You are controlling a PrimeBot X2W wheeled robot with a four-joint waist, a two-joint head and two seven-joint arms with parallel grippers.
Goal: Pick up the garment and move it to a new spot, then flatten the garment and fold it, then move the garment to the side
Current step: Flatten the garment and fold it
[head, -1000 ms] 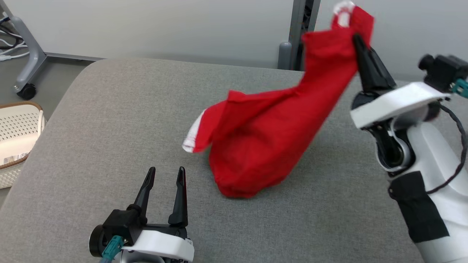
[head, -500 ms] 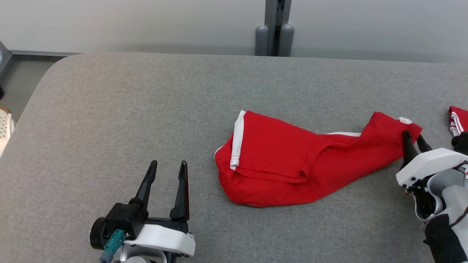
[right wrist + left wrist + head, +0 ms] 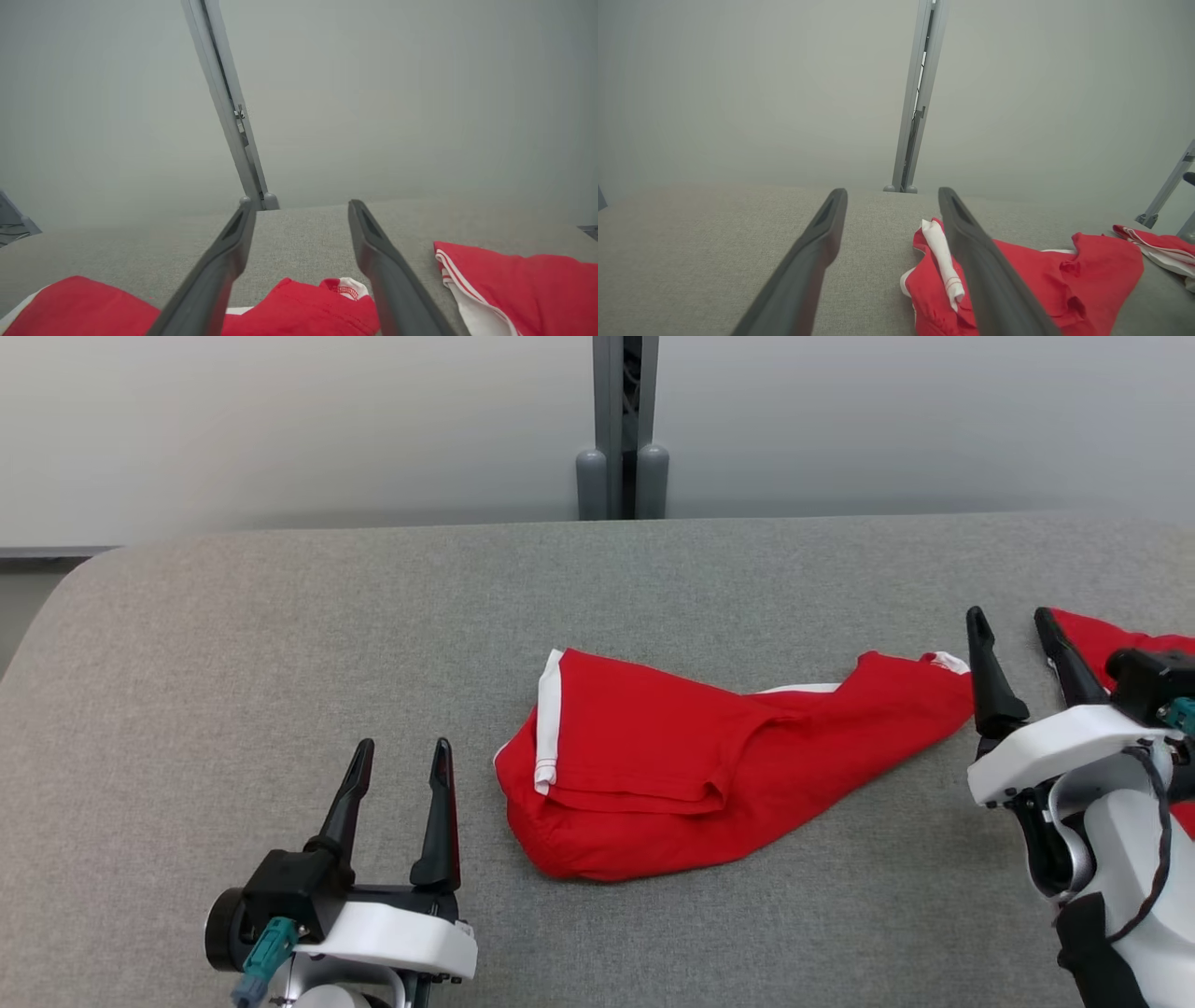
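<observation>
Garment [image 3: 691, 775] lies crumpled at centre of bench [image 3: 280, 616], long axis left to right. My right end effector [image 3: 1010, 614] spread, empty, just beside garment's right tip, the nearer one. My left end effector [image 3: 403, 745] spread, empty, near bunched left end.

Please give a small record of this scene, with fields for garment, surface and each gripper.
surface: grey fabric-covered table
garment: red cloth garment with white stripes, lying crumpled mid-table, not flattened
left gripper: open, empty, left of the garment
right gripper: open, empty, at the garment's right end
other: second red-and-white garment, far right on the table
</observation>
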